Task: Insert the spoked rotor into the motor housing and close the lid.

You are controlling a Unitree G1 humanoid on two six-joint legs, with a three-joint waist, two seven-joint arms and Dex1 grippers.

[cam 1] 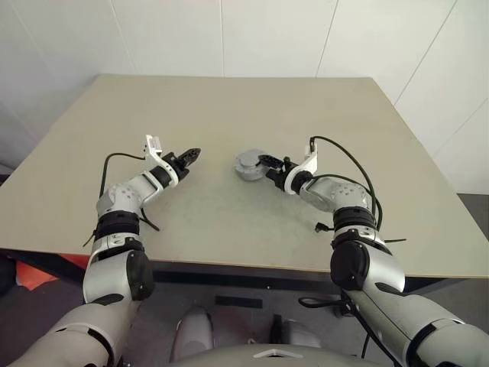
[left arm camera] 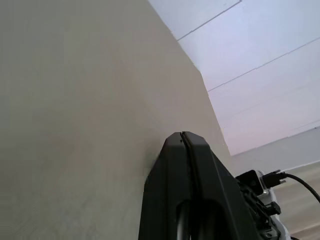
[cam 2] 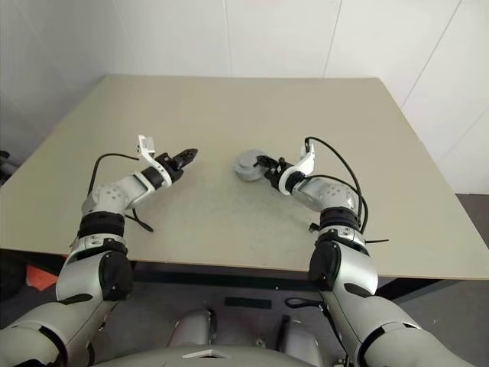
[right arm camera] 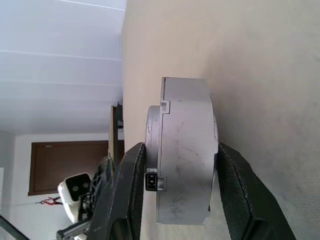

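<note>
Both head views look down from above over the same table [cam 1: 229, 107]. Each wrist view looks close along its own fingers, skimming the tabletop

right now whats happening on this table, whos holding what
The right gripper is clamped on the motor housing, one finger on each flat face, holding it just above the table. The lid already seems to be on, though the inside is hidden. The left gripper hangs apart to the left, shut and empty.
</note>
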